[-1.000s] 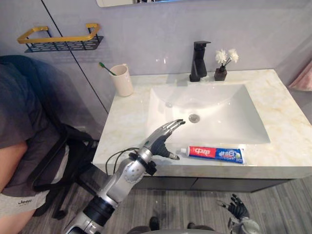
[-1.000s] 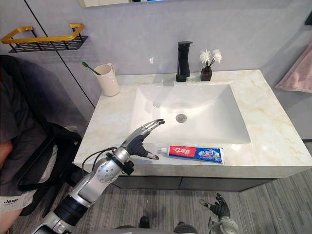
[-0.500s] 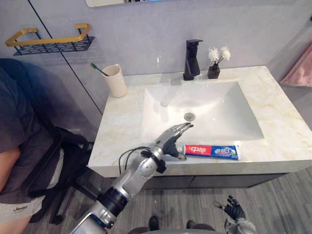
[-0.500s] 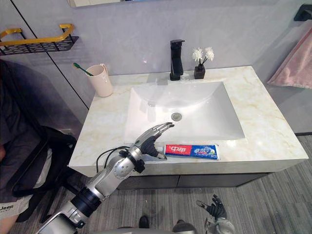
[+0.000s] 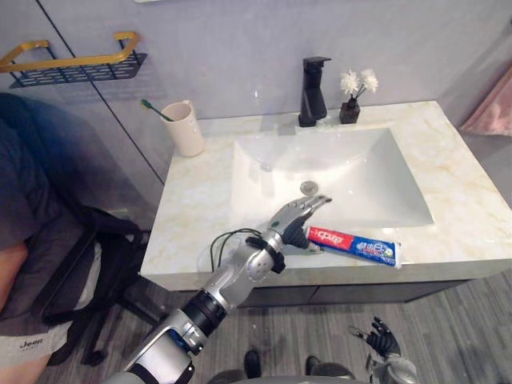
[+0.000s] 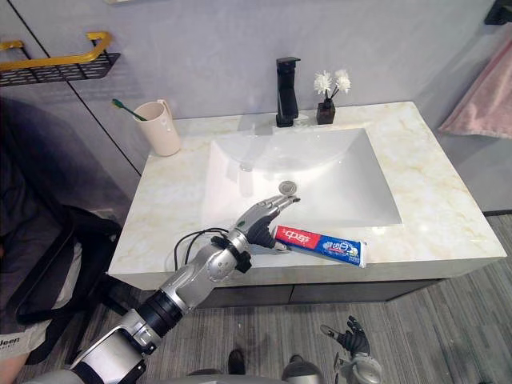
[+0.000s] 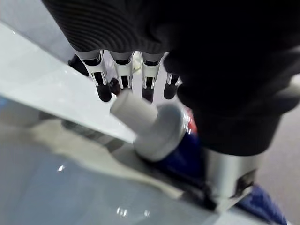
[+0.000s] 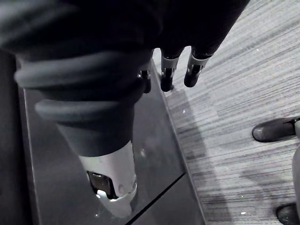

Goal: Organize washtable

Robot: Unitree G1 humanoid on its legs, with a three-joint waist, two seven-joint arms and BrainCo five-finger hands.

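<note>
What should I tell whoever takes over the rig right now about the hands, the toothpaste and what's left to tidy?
Left hand: open, fingers straight over the cap end of the toothpaste, thumb beside it, not gripping yet.
Right hand: open, hanging low near the floor, idle.
The toothpaste lies on the counter along the front edge, before the sink. The cup with the toothbrush stands at the back left corner.
Done: nothing put away. Left: grasp the toothpaste and probably take it to the cup.
</note>
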